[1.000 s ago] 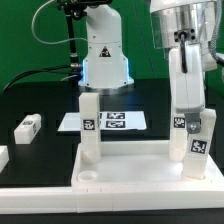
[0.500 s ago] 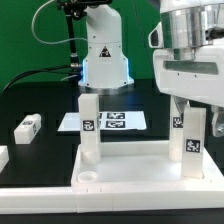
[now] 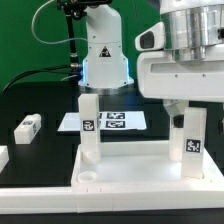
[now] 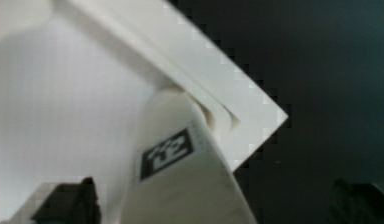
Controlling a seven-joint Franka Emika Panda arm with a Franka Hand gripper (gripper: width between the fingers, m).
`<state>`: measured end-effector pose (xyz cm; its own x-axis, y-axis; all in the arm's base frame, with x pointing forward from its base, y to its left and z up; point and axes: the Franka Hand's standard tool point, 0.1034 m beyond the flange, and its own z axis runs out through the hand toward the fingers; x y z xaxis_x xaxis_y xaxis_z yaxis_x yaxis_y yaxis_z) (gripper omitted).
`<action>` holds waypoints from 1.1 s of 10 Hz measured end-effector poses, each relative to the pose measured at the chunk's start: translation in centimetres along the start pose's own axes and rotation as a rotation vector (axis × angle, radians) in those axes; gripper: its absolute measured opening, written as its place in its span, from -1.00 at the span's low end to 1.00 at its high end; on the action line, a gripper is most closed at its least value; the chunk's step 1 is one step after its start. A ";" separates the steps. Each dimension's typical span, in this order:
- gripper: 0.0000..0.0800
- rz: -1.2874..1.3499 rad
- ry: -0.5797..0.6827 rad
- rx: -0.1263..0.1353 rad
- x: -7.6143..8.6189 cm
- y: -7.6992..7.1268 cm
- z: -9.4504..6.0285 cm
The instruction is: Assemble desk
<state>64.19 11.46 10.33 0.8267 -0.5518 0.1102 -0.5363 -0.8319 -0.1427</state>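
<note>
The gripper (image 3: pixel 185 108), fingers spread, straddles the top of the leg (image 3: pixel 191 145) at the exterior view's right, which stands upright in a corner of the tabletop (image 3: pixel 135 168).

A plain green backdrop (image 3: pixel 20 40) closes off the scene behind a matte black counter (image 3: pixel 45 95), which sits under soft, even light. The marker board (image 3: pixel 120 121) lies flat near the counter's middle, its black-and-white tags facing up. In the wrist view the counter reads near-black.
</note>
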 end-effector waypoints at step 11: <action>-0.25 0.909 -0.052 0.026 0.1 1.2 0.4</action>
<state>63.71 10.42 9.79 0.0945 -0.9905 -0.0997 -0.9816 -0.0760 -0.1752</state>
